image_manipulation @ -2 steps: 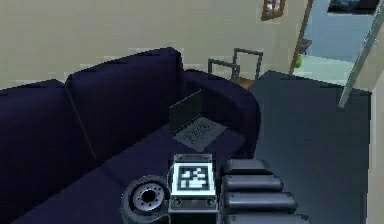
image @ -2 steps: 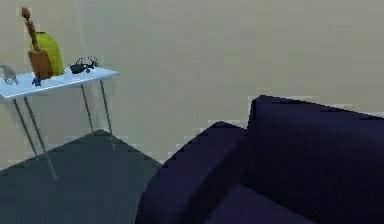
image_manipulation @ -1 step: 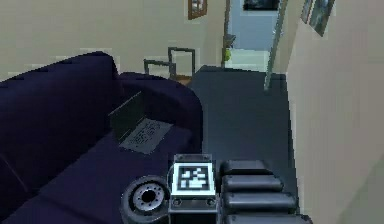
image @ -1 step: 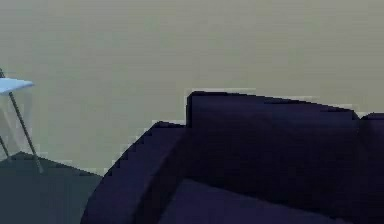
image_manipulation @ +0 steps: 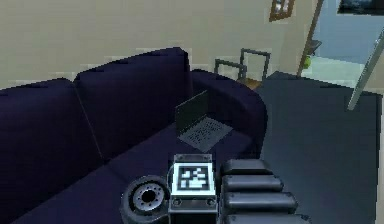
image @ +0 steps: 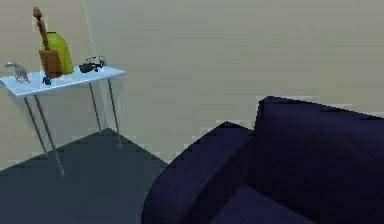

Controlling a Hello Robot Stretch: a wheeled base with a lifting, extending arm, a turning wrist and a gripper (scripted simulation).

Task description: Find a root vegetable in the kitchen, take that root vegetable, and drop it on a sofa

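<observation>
In the forward view you face a beige wall, with a dark blue sofa (image: pixel 300 160) taking the corner from three to six o'clock. Its rounded armrest (image: pixel 200 175) bulges toward six o'clock over the dark floor. At ten o'clock a small pale bench (image: pixel 75 80) on thin metal legs stands by the wall, well apart from the sofa. On it a yellow-green bottle (image: pixel 60 52) stands upright, with a tall brown carved figure (image: pixel 48 60) just beside it. A small white animal figurine (image: pixel 16 70) sits at the bench's nine o'clock end. A small dark item (image: pixel 92 66), too small to name, lies toward its three o'clock end.

In the arm side view the sofa (image_manipulation: pixel 110 100) runs from nine o'clock across the middle, its backrest toward twelve. An open laptop (image_manipulation: pixel 203 125) rests on the seat just past centre, its screen tilted back. The arm (image_manipulation: pixel 255 190) rises from six o'clock with a white marked square (image_manipulation: pixel 193 180) at its far end. The end effector (image_manipulation: pixel 148 197) shows as a dark round body at seven o'clock, with the sofa seat behind it. You cannot make out its fingers, so you cannot tell its state, nor whether it carries the root vegetable or anything at all. At one o'clock, beyond the sofa's far end, a grey metal frame (image_manipulation: pixel 245 65) stands on the floor; you cannot tell whether it is a chair or a table.
</observation>
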